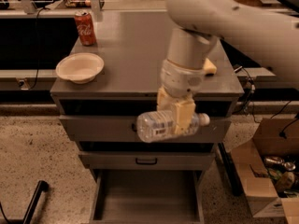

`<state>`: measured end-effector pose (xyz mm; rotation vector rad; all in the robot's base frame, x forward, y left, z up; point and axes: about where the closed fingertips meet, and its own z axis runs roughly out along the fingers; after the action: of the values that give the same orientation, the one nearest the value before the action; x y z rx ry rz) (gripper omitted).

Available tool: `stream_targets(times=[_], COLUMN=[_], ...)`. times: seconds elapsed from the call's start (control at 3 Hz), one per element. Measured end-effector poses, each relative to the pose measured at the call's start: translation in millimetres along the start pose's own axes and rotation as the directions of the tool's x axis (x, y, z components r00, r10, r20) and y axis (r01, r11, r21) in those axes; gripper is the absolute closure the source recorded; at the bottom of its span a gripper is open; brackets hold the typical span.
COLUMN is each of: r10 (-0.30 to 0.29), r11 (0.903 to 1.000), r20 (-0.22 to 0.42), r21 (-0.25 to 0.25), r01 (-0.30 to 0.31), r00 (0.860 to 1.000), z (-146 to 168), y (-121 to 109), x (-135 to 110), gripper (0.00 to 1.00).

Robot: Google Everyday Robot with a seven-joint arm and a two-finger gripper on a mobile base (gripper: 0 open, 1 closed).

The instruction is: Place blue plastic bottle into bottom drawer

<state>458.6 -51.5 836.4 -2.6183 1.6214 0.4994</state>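
Camera view: the gripper [181, 119], hanging from a thick white arm [224, 17] that reaches in from the upper right, is clenched on the blue plastic bottle [156, 125]. Its tan fingers [183, 115] press on the bottle's sides toward the neck end. The bottle lies on its side in the air, its white cap pointing right and its base pointing left, and it shows against the front of the cabinet's upper drawer. Below it the bottom drawer [147, 195] stands pulled out, with its plain grey inside showing. The bottle is well above this drawer and apart from it. The middle drawer [146, 161], with a black handle, is closed. To the right, on the speckled floor, an open cardboard box [261, 171] holds assorted items. On top of the grey cabinet [126, 45] a cream bowl [80, 67] sits near the front left corner. A yellow sponge [210, 67] peeks out from behind the arm on the right. Farther back on the left stands a red soda can [85, 28], upright, near the rear edge.
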Motion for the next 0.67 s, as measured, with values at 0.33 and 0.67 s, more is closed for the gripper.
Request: stream_targets(times=[0.33, 0.67], r10=[0.118, 0.103], r11=[0.993, 0.9947], r20=[0.073, 0.105], r21=[-0.007, -0.006], r01=[-0.118, -0.103], r00=[0.99, 0.989], z=[10.4, 12.3], y=[6.0, 2.5], x=[-7.7, -10.1], gripper=[1.0, 1.0])
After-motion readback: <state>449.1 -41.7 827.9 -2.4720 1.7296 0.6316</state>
